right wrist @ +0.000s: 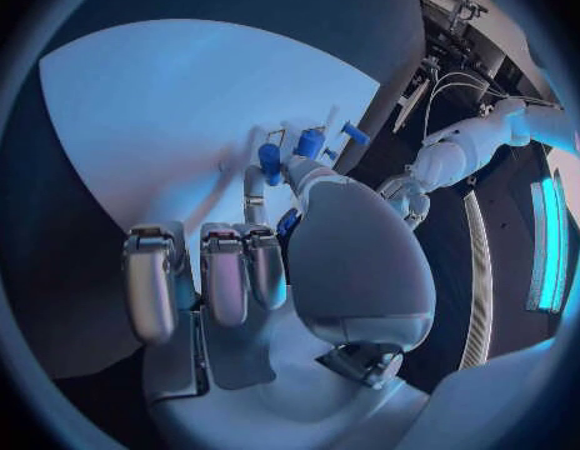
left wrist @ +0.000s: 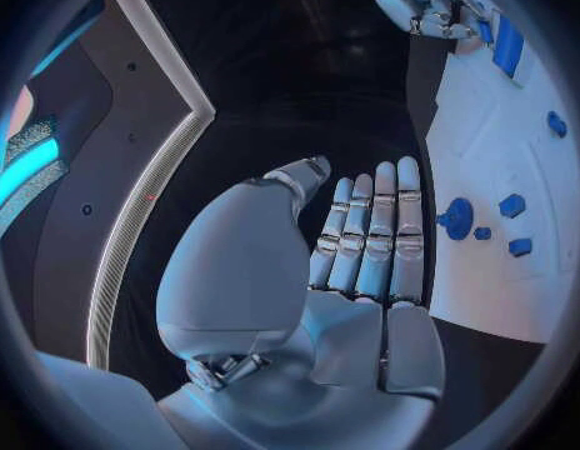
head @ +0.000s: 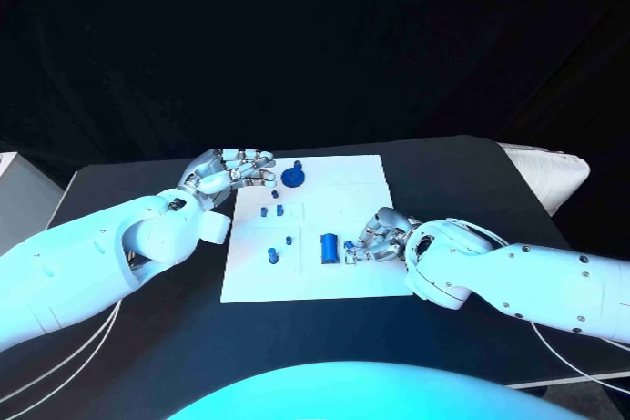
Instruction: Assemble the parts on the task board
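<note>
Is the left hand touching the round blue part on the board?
Apart. The left wrist view shows white board between the left hand and the round part.

A robotics lab or test cell, staged for recording: a matte black table stands against black drapery that closes off the view from ten to two o'clock. At its centre lies a flat white rectangular task board carrying small blue plastic parts, with white cables trailing at seven o'clock.

One white board lies on one black table. About seven small blue parts sit on it. Two hands show.
</note>
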